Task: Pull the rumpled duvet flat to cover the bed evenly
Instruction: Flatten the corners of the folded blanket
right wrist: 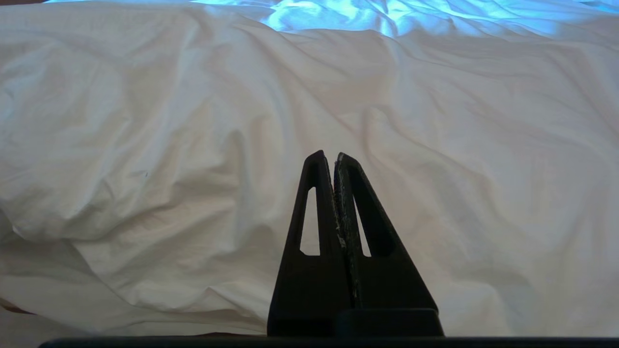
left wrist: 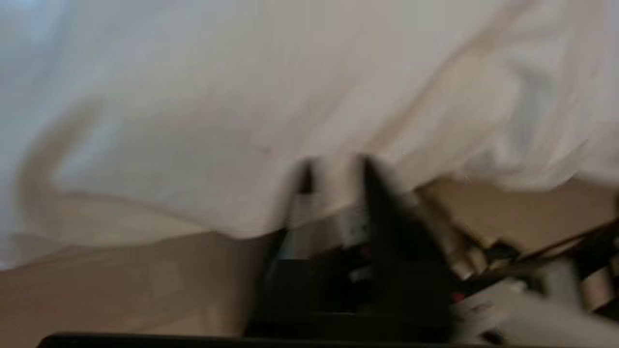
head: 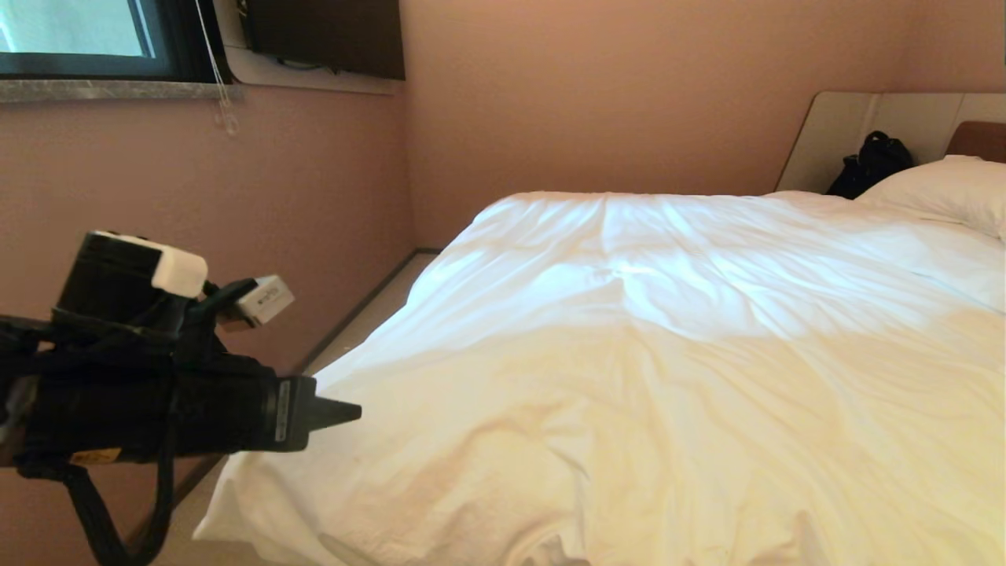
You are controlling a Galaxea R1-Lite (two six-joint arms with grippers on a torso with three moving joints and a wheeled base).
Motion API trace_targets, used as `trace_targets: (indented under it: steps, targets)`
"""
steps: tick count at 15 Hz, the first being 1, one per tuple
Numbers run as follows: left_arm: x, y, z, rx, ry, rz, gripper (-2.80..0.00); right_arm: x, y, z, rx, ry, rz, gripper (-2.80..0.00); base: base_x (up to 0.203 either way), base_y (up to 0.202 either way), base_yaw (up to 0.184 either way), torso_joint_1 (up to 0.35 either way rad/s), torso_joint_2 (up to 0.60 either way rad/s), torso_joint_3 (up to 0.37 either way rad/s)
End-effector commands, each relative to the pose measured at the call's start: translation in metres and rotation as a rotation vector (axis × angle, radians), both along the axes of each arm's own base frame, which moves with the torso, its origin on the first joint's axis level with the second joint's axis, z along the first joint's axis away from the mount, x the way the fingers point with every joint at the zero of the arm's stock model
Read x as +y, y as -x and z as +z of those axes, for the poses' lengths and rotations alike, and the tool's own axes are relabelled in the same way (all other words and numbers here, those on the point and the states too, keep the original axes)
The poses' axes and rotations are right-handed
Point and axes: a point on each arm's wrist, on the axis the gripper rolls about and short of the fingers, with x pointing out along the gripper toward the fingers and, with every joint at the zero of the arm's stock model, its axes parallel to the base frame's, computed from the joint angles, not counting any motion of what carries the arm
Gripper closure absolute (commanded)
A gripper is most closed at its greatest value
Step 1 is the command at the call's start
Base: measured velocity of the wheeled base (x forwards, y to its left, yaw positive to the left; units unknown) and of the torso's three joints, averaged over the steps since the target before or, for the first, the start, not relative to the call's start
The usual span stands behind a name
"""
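Observation:
The white duvet (head: 668, 354) lies creased over nearly the whole bed, whose brown headboard (head: 978, 140) shows at the far right. Its near-left corner (head: 236, 503) hangs over the bed's edge. My left gripper (head: 350, 411) is in the air at that left side and points toward the duvet's edge. In the blurred left wrist view its fingers (left wrist: 372, 174) stand a little apart in front of the duvet's hanging edge (left wrist: 193, 193), and I see no cloth pinched between them. My right gripper (right wrist: 333, 155) is shut and empty, held low above the duvet (right wrist: 169, 145).
A white pillow (head: 947, 192) lies at the head of the bed, with a black bag (head: 868, 165) behind it. A pink wall (head: 236, 196) and a narrow strip of floor (head: 369, 314) run along the bed's left side. A window (head: 78, 31) is at the upper left.

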Motion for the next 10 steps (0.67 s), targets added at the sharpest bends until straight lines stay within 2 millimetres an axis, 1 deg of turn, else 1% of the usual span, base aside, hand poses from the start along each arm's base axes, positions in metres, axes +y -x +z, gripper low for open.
trace_targets:
  steps: [1, 3, 6, 8, 10]
  targets:
    - [-0.005, -0.002, -0.022, 0.054, -0.082, -0.078, 0.00, 0.000, 0.000, 0.000, 0.001, 0.000, 0.000, 0.00, 0.000, 0.000, 0.000, 0.000, 0.00, 0.000]
    - [-0.006, -0.001, -0.043, 0.065, -0.204, -0.208, 0.00, 0.000, 0.000, 0.000, 0.001, 0.000, 0.000, 0.00, 0.000, 0.000, 0.000, 0.000, 0.00, 0.000]
    - [-0.006, -0.002, -0.058, 0.008, -0.390, -0.401, 0.00, 0.000, 0.000, 0.000, 0.000, 0.000, 0.000, 0.00, 0.000, 0.000, 0.000, 0.000, 0.00, 0.000]
    - [-0.005, -0.001, -0.065, -0.018, -0.540, -0.458, 0.00, 0.000, 0.000, 0.000, 0.001, 0.000, 0.000, 0.00, 0.000, 0.000, 0.000, 0.000, 0.00, 0.000]
    - [-0.008, -0.003, -0.071, -0.025, -0.658, -0.450, 0.00, 0.000, 0.000, 0.000, 0.001, 0.000, 0.000, 0.00, 0.000, 0.000, 0.000, 0.000, 0.00, 0.000]
